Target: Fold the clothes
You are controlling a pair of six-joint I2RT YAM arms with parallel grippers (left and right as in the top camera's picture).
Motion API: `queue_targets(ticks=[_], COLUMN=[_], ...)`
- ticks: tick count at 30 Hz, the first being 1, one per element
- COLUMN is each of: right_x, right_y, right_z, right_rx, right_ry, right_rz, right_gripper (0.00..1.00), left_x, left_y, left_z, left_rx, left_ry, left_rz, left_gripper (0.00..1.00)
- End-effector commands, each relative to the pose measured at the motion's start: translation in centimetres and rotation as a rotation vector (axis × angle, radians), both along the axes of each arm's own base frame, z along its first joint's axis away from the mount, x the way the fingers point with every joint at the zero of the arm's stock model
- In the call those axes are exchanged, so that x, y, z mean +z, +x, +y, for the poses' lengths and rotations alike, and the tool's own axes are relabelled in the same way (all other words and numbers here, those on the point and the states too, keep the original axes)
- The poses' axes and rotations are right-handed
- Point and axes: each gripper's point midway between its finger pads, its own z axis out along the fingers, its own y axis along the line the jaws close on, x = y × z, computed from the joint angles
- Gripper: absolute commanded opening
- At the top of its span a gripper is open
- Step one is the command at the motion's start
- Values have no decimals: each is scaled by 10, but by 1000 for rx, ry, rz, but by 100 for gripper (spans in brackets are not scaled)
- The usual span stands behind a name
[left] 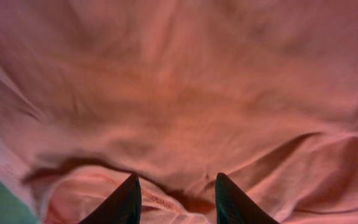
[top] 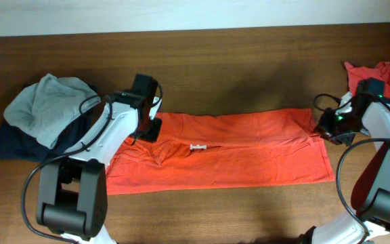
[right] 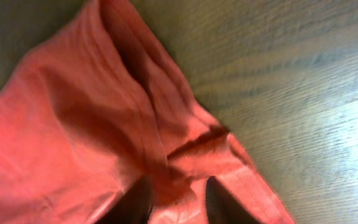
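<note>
An orange-red T-shirt (top: 235,152) lies folded into a long flat strip across the middle of the wooden table (top: 215,61), with a small white tag (top: 198,147) near its left half. My left gripper (top: 152,129) is over the strip's upper left end. In the left wrist view it (left: 176,176) is open, with a wrinkled hem of the shirt (left: 179,93) lying between the fingers. My right gripper (top: 325,129) is at the strip's upper right corner. Seen from the right wrist, it (right: 178,180) is open, a raised fold of the shirt (right: 73,124) between its fingers.
A pile of grey and dark blue garments (top: 46,108) lies at the left, beside my left arm. Another orange-red garment (top: 384,71) lies crumpled at the right edge, behind my right arm. Bare wood (right: 303,93) shows beyond the shirt's right corner.
</note>
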Motion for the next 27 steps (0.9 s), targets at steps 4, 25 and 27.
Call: queue_targets(ticks=[4, 25, 27], right_x=[14, -29, -20], right_y=[33, 83, 95], right_z=[3, -5, -19], right_rx=[101, 154, 140], right_ry=[28, -33, -75], right_rz=[-177, -247, -292], right_gripper=[11, 4, 4], left_x=[-36, -59, -59], left_y=[-10, -28, -29], left_z=[15, 19, 19], left_rx=[56, 62, 62], left_ry=[-2, -1, 0], left_rz=[-34, -13, -10], left_gripper=[39, 39, 39])
